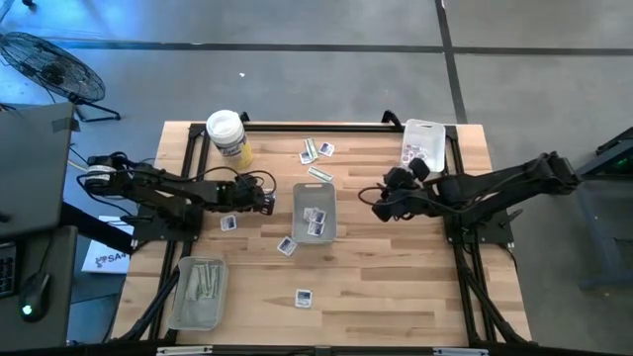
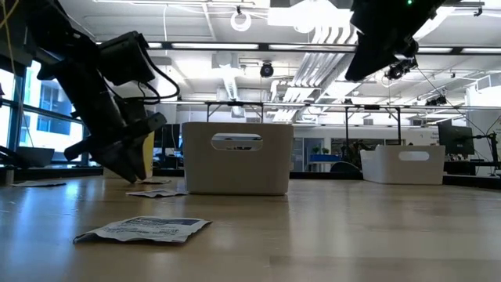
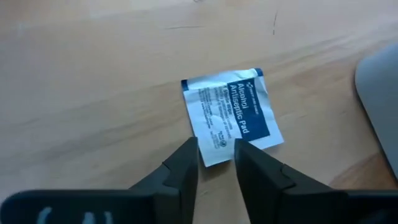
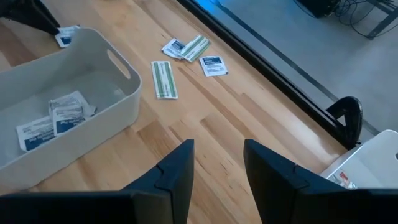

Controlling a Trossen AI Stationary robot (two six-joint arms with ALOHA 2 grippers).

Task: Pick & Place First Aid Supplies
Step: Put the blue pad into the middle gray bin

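A white packet with a blue panel (image 3: 230,115) lies flat on the wooden table, just left of the grey middle tray (image 1: 315,211). My left gripper (image 3: 216,155) is low over it and slants down. It is open by a narrow gap, and the packet's near corner sits between the fingertips. In the low view the left gripper (image 2: 125,168) reaches the tabletop. My right gripper (image 4: 217,162) hangs open and empty above the table, right of the middle tray (image 4: 62,106). That tray holds a few white packets (image 4: 59,118). My left gripper comes at the packet's near corner (image 3: 214,149) slanting down from the table's left side, one finger on each side of that corner. The packet lies flat on the table. I cannot tell whether the fingers touch it.
Loose packets lie at the far middle (image 1: 316,150), left of the tray (image 1: 228,223), near it (image 1: 287,245) and toward the front (image 1: 304,297). A clear tray with green strips (image 1: 198,292) is at front left. A white tray (image 1: 423,143) is at back right and a tub (image 1: 226,133) at back left.
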